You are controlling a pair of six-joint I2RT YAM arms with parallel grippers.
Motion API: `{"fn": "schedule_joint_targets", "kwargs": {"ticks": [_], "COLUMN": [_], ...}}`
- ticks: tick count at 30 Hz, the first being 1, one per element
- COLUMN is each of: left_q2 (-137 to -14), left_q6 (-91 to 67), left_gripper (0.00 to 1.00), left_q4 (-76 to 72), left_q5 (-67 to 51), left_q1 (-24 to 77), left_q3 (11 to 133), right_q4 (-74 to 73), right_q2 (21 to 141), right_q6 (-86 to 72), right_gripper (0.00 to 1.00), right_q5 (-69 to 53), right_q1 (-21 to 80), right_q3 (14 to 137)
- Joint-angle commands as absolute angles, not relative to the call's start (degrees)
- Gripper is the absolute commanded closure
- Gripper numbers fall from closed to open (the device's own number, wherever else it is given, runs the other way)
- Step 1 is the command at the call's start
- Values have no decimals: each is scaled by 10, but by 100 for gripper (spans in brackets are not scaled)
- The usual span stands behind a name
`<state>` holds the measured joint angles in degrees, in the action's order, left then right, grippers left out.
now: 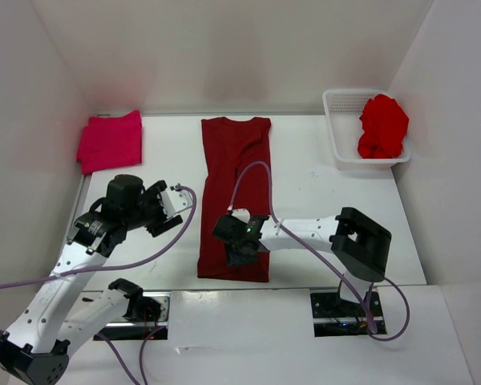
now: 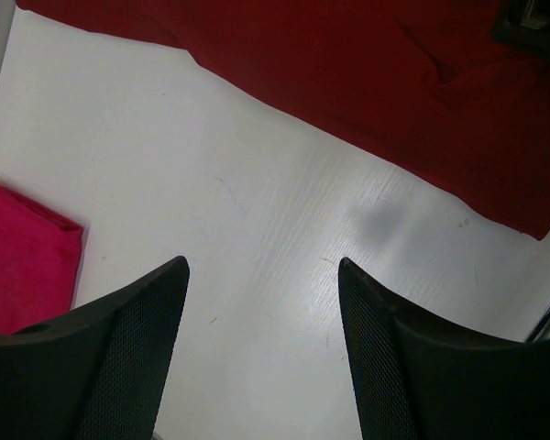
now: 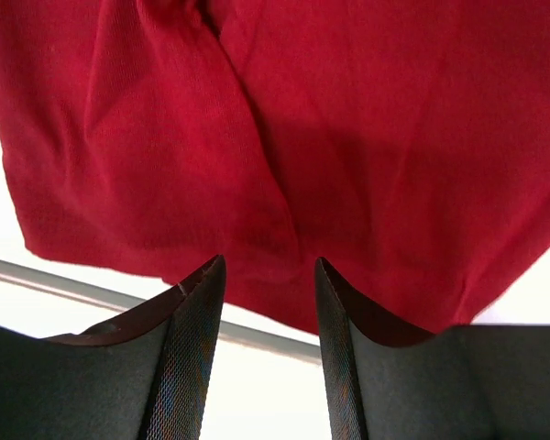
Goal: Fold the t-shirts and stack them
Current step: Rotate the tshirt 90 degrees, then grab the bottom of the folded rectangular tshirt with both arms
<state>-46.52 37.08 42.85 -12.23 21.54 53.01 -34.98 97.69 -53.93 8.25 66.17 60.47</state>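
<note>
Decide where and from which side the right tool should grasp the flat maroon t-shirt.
Probably pinch the near hem of the maroon t-shirt, coming from the table's near edge. It lies flat as a long strip, so only edges offer a pinch, and the hem lies under the right tool.

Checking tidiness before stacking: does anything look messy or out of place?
Only the bright red t-shirt: it sits crumpled in the white basket at the far right, bulging over its rim. The pink t-shirt is folded; the maroon t-shirt lies flat.
</note>
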Motion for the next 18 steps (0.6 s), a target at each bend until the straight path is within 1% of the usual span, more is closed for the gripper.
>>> {"fn": "schedule_joint_targets", "kwargs": {"ticks": [1, 2, 3, 5, 8, 9, 13, 15, 18], "left_q2": [-458, -458, -458, -453, -453, -447, -447, -447, -447], "left_q6": [360, 360, 360, 360, 360, 360, 355, 355, 355], "left_gripper": [27, 27, 27, 27, 27, 27, 27, 27, 27], "left_q4": [412, 412, 412, 412, 412, 412, 412, 412, 412], "left_q5": [-128, -128, -128, -128, -123, -123, -123, -123, -117], "left_q1": [217, 217, 217, 217, 217, 217, 217, 217, 217], "left_q3": [526, 526, 526, 526, 526, 526, 520, 520, 520], "right_q4": [-313, -313, -313, -296, -290, -290, -295, -295, -289], "right_q2": [997, 997, 1005, 1005, 1005, 1005, 1005, 999, 966], "right_q6": [-512, -512, -512, -512, -506, -506, -506, -501, -484], "right_gripper": [51, 51, 54, 57, 70, 78, 90, 100, 100], "right_q5": [75, 69, 69, 55, 50, 50, 50, 36, -15], "right_q1": [654, 654, 648, 648, 648, 648, 642, 642, 642], "right_q3": [631, 631, 631, 618, 618, 618, 623, 623, 613]}}
